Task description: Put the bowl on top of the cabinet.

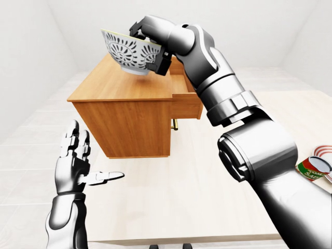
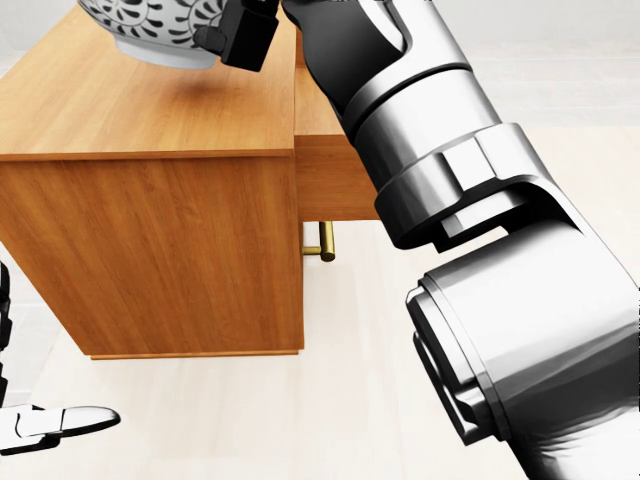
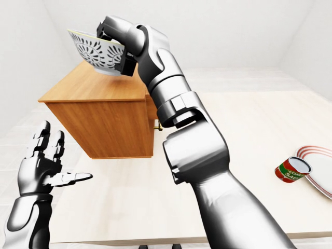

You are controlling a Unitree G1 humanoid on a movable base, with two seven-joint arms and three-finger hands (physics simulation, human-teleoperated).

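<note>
The bowl (image 1: pixel 128 52), white with a black flower pattern, hangs tilted a little above the left part of the wooden cabinet's top (image 1: pixel 111 87). My right hand (image 1: pixel 149 47) is shut on the bowl's right rim, with fingers (image 1: pixel 138 27) over the edge and the thumb part underneath. At the top edge of the head view only the bowl's lower part (image 2: pixel 140 30) shows, casting a shadow on the top. My left hand (image 1: pixel 78 155) is held open at the lower left, well apart from the cabinet, holding nothing.
The cabinet's top drawer (image 1: pixel 185 101) stands pulled out to the right, with a brass handle (image 2: pixel 320 247) below it. My right arm (image 2: pixel 480 200) covers much of the drawer. A tomato can (image 3: pixel 290 170) and a red-rimmed plate (image 3: pixel 320 174) lie far right on the pale table (image 3: pixel 238 129).
</note>
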